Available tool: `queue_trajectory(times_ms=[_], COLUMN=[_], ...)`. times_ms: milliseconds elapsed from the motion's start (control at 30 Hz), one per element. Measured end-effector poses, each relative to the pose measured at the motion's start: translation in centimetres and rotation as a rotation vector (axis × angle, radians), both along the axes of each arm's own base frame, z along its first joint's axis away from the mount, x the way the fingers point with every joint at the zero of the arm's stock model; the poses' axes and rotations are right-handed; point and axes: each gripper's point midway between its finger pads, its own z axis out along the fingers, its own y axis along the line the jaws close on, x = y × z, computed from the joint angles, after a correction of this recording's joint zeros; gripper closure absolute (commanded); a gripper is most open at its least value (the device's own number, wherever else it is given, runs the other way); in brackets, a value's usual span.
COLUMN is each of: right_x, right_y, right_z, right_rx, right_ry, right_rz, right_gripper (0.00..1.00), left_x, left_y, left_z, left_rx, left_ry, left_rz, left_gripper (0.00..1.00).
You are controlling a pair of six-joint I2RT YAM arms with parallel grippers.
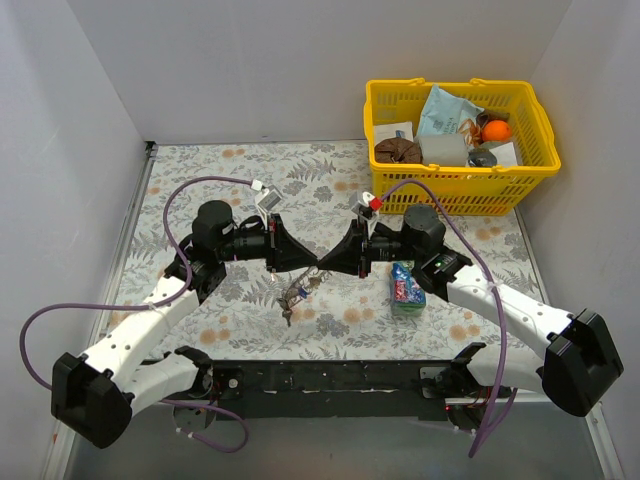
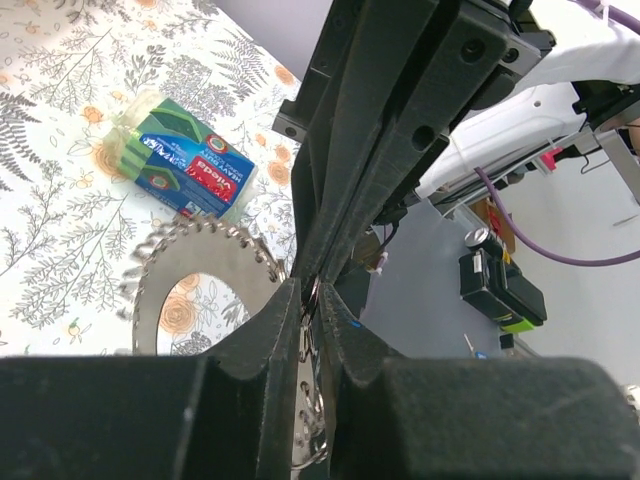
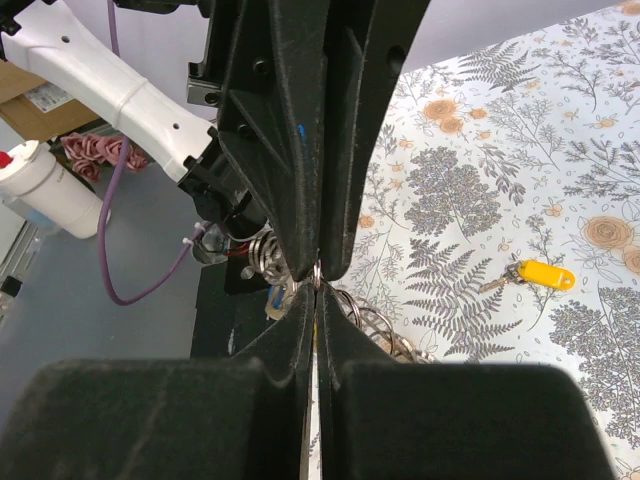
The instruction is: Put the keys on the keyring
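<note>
My left gripper (image 1: 312,262) and right gripper (image 1: 326,264) meet tip to tip above the middle of the table. Both are shut on a thin silver ring, part of the keyring, pinched between the tips (image 3: 317,272). The rest of the keyring and a bunch of keys (image 1: 298,290) hang below the left tips. In the left wrist view the silver loop (image 2: 150,300) with a toothed edge hangs left of my fingers (image 2: 265,330), with metal links in the gap. A yellow-headed key (image 3: 545,275) lies alone on the cloth in the right wrist view.
A blue-green snack packet (image 1: 407,288) lies just in front of the right arm and shows in the left wrist view (image 2: 185,165). A yellow basket (image 1: 455,195) of odds and ends stands at the back right. The table has a floral cloth (image 1: 220,170).
</note>
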Motion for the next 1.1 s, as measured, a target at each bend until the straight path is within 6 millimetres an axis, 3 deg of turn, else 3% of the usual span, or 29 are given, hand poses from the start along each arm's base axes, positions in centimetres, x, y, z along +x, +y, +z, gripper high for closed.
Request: queue_trajectory(times_ms=[300, 333, 467, 667, 933, 1100], right_x=[0.2, 0.2, 0.3, 1.1, 3.5, 3.9], right_y=[-0.1, -0.1, -0.1, -0.3, -2.1, -2.9], right_z=[0.3, 0.4, 0.4, 1.0, 3.9, 4.6], right_rx=[0.011, 0.012, 0.014, 0.000, 0.027, 0.036], right_ry=[0.004, 0.004, -0.005, -0.047, -0.155, -0.178], right_rz=[-0.007, -0.006, -0.010, -0.028, -0.097, -0.072], right_gripper=[0.98, 0.94, 0.60, 0.36, 0.32, 0.37], left_x=[0.0, 0.0, 0.2, 1.3, 2.0, 1.8], left_y=[-0.1, -0.1, -0.1, -0.1, -0.3, 0.0], left_z=[0.5, 0.5, 0.7, 1.4, 2.4, 2.6], left_rx=[0.005, 0.008, 0.031, 0.096, 0.197, 0.255], left_ry=[-0.021, -0.020, -0.022, -0.038, -0.084, -0.110], left_rz=[-0.001, 0.000, 0.006, 0.038, 0.036, 0.007], left_gripper=[1.00, 1.00, 1.00, 1.00, 1.00, 1.00])
